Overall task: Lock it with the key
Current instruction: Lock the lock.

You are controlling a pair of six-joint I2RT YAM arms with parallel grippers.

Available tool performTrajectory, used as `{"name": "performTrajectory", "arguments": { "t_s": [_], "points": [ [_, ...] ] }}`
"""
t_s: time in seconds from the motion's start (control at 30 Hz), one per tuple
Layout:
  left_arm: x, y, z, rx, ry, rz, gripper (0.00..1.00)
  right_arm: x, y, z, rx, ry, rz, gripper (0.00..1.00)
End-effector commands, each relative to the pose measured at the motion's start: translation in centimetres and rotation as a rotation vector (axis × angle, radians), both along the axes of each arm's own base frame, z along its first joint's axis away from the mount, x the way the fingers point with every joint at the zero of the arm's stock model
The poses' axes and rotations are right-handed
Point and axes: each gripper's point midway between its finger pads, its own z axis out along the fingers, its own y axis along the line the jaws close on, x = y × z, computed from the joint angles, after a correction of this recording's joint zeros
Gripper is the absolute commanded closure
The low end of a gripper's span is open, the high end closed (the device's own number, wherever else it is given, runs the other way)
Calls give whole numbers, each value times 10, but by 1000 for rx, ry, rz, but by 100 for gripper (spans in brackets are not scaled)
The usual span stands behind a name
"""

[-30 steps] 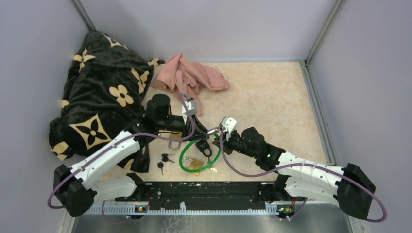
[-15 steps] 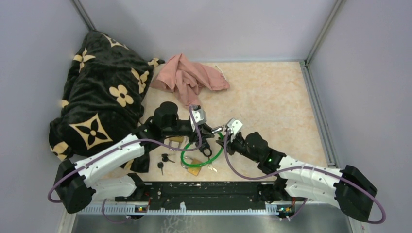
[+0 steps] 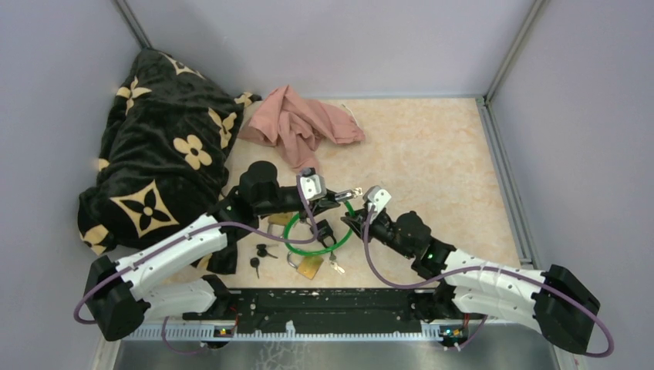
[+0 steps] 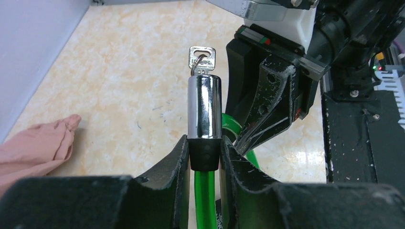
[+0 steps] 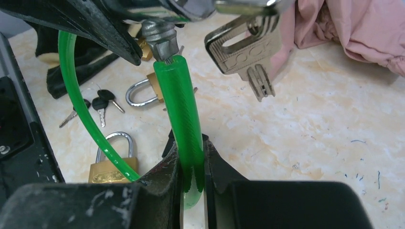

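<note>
While the chrome barrel [image 4: 204,105], key [image 4: 202,56] in its end, hangs above the desk [image 3: 416,154] clamped in your left pincer [image 4: 204,149], your right pincer [image 5: 192,168] grips the green cable [image 5: 184,109] below its metal pin [image 5: 160,38]. The pin looks unseated. If you push it off-axis, the cable may buckle or slip, and the hanging spare keys [image 5: 248,52] could snag.

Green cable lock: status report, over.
Left end effector shut on chrome lock cylinder, silver key inserted. Right end effector shut on green cable end. Metal pin looks unseated. Nothing blocking.
</note>
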Motion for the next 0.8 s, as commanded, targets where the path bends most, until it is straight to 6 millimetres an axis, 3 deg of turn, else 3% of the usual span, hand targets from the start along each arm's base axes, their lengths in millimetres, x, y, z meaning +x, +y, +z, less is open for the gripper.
{"name": "performTrajectory", "arguments": {
  "t_s": [0.0,0.13,0.23,0.37,0.57,0.77],
  "points": [
    [-19,-10,9,-47,37,-104,75,-17,14,118,356,-231,98,100],
    [-26,-16,-7,10,69,-123,78,-13,11,127,390,-245,69,100],
    [-29,-19,-35,119,-3,-128,100,-10,14,128,390,-261,67,100],
    [-9,-15,-66,247,-179,-104,100,-3,10,124,382,-334,24,100],
    [19,-15,-60,276,-327,-80,100,12,8,130,320,-488,-38,100],
    [16,3,-94,371,-308,-107,100,14,15,94,324,-397,-22,100]
  ]
}}
